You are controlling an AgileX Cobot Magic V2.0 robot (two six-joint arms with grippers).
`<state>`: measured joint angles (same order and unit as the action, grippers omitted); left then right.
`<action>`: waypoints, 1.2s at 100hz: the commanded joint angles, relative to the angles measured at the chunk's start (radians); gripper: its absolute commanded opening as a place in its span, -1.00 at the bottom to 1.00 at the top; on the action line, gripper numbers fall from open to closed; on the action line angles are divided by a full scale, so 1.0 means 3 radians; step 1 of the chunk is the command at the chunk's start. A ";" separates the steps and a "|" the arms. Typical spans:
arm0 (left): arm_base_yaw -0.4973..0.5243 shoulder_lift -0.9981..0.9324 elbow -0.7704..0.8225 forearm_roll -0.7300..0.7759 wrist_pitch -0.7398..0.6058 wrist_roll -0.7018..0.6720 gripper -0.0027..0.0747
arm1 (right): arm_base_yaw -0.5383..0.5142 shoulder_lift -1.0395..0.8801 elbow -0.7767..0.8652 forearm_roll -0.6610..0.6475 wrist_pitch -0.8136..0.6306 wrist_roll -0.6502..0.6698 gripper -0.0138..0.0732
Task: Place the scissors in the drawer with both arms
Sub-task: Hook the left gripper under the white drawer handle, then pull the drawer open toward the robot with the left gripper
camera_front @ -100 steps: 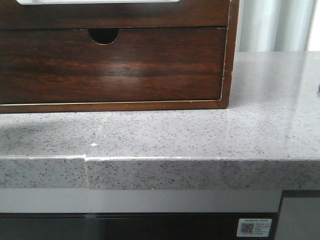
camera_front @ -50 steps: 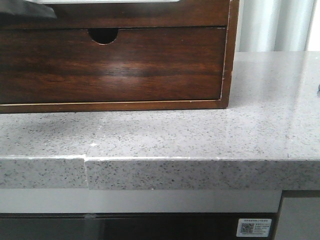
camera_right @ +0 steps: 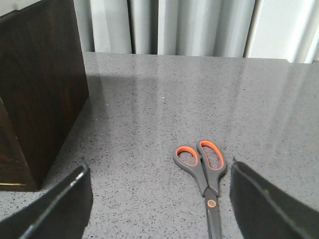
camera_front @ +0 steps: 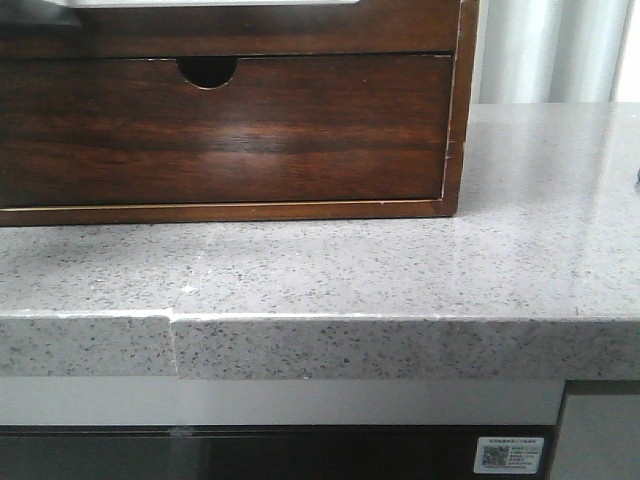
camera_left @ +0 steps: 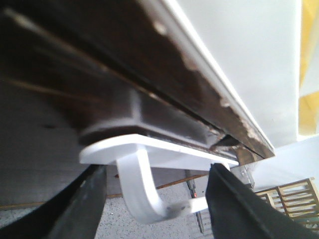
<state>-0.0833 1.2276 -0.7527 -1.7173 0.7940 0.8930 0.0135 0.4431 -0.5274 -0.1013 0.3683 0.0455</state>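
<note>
The scissors (camera_right: pixel 205 175), dark grey with orange-lined handles, lie flat and closed on the speckled grey counter, handles pointing away. My right gripper (camera_right: pixel 159 211) is open and empty above the counter; the scissors lie between its fingers, close to one finger (camera_right: pixel 271 209). The drawer's plain dark brown front (camera_front: pixel 250 30) runs along the top of the front view, with a pale strip above it. In the left wrist view a white hook handle (camera_left: pixel 142 191) hangs under the drawer's dark wood (camera_left: pixel 99 79). My left gripper (camera_left: pixel 157 209) is open around the hook without touching it. Part of my left gripper shows as a dark blur at the top left corner of the front view.
The taller drawer front with a half-round notch (camera_front: pixel 207 70) sits below in the dark wood cabinet (camera_front: pixel 455 120), whose side (camera_right: pixel 40 89) stands beside the right gripper. The counter (camera_front: pixel 400 280) has a front edge with a step. Pale curtains hang behind.
Half a second ago a dark shape showed at the top left corner of the front view; it is a little further left now. Nothing else has moved.
</note>
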 commanded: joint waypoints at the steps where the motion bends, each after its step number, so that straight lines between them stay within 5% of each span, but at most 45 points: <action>1: 0.0015 -0.0056 -0.0122 -0.0156 0.0207 0.0024 0.12 | -0.0027 0.0037 -0.0121 -0.0047 -0.0299 -0.0005 0.50; 25: 0.0015 0.0012 -0.0122 -0.0148 0.0220 0.0032 0.04 | -0.0027 0.0037 -0.0121 -0.0047 -0.0299 -0.0005 0.50; 72: 0.0090 0.0026 -0.0122 -0.0148 0.0725 0.0085 -0.80 | -0.0027 0.0037 -0.0121 -0.0047 -0.0299 -0.0005 0.50; 120: 0.0361 -0.0354 0.0075 0.0171 0.1399 0.0104 -0.97 | -0.0027 0.0037 -0.0121 -0.0047 -0.0299 -0.0005 0.50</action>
<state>0.0266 1.2231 -0.7133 -1.6721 1.0443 0.7959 0.0135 0.4431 -0.5274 -0.1013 0.3614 0.0455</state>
